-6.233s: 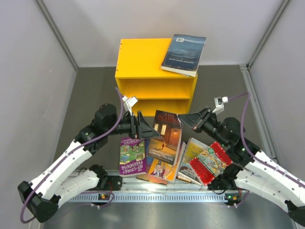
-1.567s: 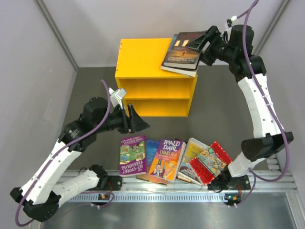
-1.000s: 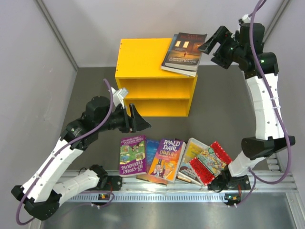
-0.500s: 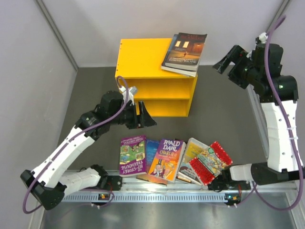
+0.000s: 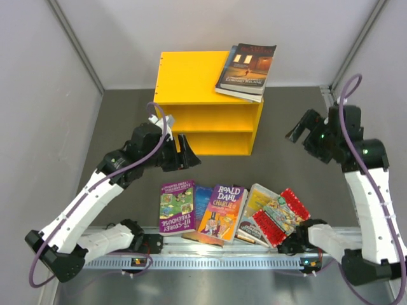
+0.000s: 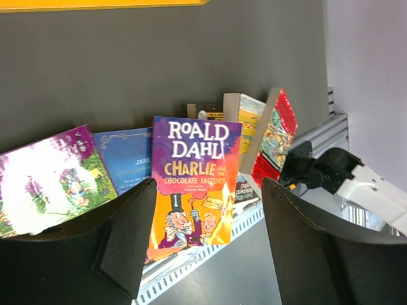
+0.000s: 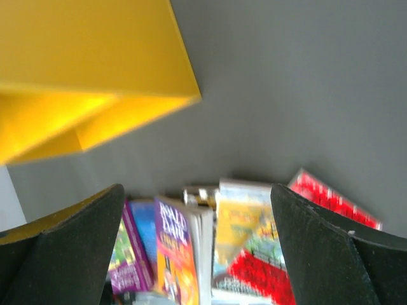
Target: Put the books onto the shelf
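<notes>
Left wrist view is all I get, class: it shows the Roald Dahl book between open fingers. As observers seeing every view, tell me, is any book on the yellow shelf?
Observer: Yes, two dark-covered paperback books lie stacked on the flat top of the bright yellow wooden shelf, at its right end.
Operator: Anything inside its compartments?
Observer: No book shows in either compartment from above.
Operator: And the right gripper?
Observer: The right gripper hangs open and empty, to the right of the shelf.

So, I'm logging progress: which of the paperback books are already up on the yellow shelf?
Just two: the dark paperback with lit windows on its cover, lying on a dark blue paperback on the yellow wooden shelf's top. The rest lie in the near-edge row.
</notes>
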You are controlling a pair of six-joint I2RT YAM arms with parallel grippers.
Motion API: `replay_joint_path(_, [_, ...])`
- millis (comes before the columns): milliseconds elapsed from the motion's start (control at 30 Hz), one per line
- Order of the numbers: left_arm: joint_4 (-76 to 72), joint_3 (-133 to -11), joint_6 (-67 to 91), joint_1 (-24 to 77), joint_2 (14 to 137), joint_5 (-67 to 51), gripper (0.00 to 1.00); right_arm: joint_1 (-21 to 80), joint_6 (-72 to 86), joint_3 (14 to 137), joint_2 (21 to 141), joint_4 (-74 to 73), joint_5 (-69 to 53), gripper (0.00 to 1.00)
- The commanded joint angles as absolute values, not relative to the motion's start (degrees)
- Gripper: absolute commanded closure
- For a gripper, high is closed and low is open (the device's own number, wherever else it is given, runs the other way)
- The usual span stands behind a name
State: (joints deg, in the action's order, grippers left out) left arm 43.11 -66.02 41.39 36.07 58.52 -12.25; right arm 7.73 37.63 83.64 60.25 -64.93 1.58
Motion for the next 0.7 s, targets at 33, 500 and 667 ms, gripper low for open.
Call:
replay_joint_path(33, [45.7,-67.15,40.61,35.68,59.93,-8.44,0.28,8.26,43.23,68.61,50.12,-62.67,-5.26,0.04])
replay_joint_path(500, [50.19,-53.46,39.72,35.68,57.04,-10.8,0.32,32.59,59.32,38.42,38.75,-49.94,-13.97,0.0])
replay_joint_path(667, [47.82,-47.3,40.6,35.77,56.69,-16.34,0.34,44.99,65.64,35.07,45.77,-34.56,-12.23,0.0])
